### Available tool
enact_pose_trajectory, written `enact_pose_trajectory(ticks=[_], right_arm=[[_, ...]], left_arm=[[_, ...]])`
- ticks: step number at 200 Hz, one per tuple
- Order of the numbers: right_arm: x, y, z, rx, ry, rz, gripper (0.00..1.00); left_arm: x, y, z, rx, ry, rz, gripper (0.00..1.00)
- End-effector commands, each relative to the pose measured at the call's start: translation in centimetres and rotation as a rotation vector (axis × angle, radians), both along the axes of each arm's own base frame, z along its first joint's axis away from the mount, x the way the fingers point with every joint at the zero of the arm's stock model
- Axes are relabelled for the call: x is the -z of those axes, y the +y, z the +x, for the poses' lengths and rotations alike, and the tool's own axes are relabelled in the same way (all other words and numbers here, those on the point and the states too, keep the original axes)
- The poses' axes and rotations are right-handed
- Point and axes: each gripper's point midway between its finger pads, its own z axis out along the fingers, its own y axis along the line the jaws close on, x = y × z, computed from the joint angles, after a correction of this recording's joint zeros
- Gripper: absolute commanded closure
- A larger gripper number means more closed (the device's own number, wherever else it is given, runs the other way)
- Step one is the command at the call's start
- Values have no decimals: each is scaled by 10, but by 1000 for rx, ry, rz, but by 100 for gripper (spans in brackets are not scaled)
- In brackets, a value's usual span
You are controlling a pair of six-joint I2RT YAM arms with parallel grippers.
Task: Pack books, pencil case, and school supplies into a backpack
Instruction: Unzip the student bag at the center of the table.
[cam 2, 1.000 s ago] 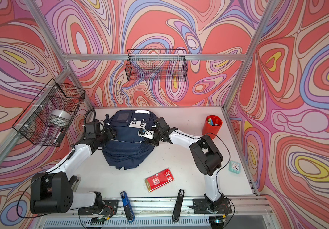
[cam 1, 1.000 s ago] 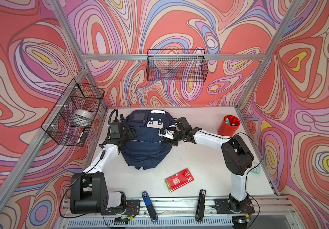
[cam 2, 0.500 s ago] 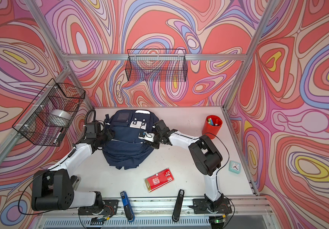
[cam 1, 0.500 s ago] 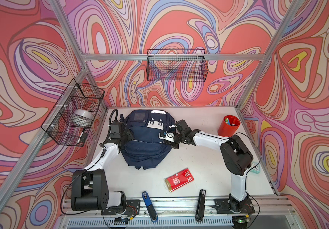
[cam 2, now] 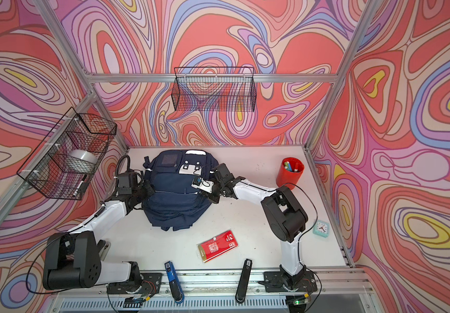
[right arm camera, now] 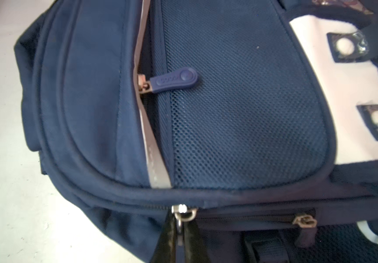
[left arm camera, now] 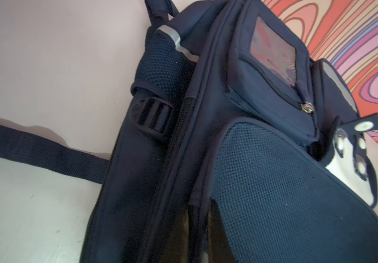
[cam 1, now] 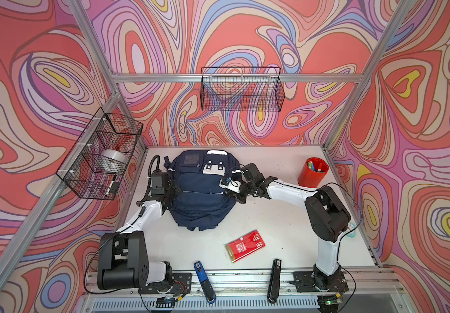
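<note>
The navy backpack (cam 1: 200,189) (cam 2: 175,195) lies flat at the back of the table. My left gripper (cam 1: 174,189) (left arm camera: 198,218) is at its left side, shut on a ridge of the bag's fabric beside the mesh panel (left arm camera: 286,193). On the right side, my right gripper (cam 1: 234,196) (right arm camera: 180,230) is shut on the pull of a metal zipper slider (right arm camera: 182,211). The zip looks closed behind the slider. A flat red packet (cam 1: 245,246) (cam 2: 218,246) of the school supplies lies on the table in front of the bag. Books and pencil case are out of view.
A red cup of markers (cam 1: 313,172) stands at the back right. Blue stapler (cam 1: 204,280) and black stapler (cam 1: 274,279) lie on the front rail. A small clock (cam 2: 321,229) sits at the right edge. Wire baskets (cam 1: 241,90) (cam 1: 99,157) hang on the walls.
Both grippers have closed: the left on the bag's side fabric, the right on the zipper pull. Both arms moved slightly toward the front.
</note>
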Motion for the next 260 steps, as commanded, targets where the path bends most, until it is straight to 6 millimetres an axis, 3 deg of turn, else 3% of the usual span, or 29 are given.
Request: enact_pose_trajectory(ticks=[1, 39, 64, 67, 82, 122, 125, 147, 172, 198, 219, 244, 260], right_arm=[[-13, -5, -19, 38, 42, -10, 100], [-17, -4, -44, 67, 69, -54, 100], [-7, -1, -62, 101, 124, -87, 100], [-17, 0, -64, 110, 115, -67, 100], [-17, 4, -73, 138, 133, -63, 100], [-29, 57, -99, 204, 120, 0, 100], [-19, 59, -100, 213, 134, -17, 100], [-1, 59, -91, 327, 176, -27, 100], [9, 61, -88, 374, 189, -59, 100], [-6, 100, -100, 396, 197, 46, 100], [-17, 111, -84, 537, 255, 168, 100], [-36, 123, -76, 588, 302, 266, 100], [-36, 133, -74, 588, 305, 270, 100]], left_arm=[[-2, -9, 2, 0, -21, -60, 100], [-1, -3, 0, -87, -27, -101, 100], [1, -3, -1, -118, -24, -136, 100], [1, -4, -1, -120, -26, -140, 100], [1, -5, -1, -126, -28, -150, 100], [-6, -17, 0, -114, -48, -160, 100], [-6, -18, 0, -112, -49, -167, 100], [-13, -20, 1, -107, -61, -177, 100], [-17, -28, 1, -105, -81, -246, 100], [-12, -43, -2, -105, -90, -306, 100], [-11, -48, -4, -111, -92, -349, 100], [-17, -56, -7, -102, -108, -388, 100], [-19, -63, -10, -95, -112, -394, 100]])
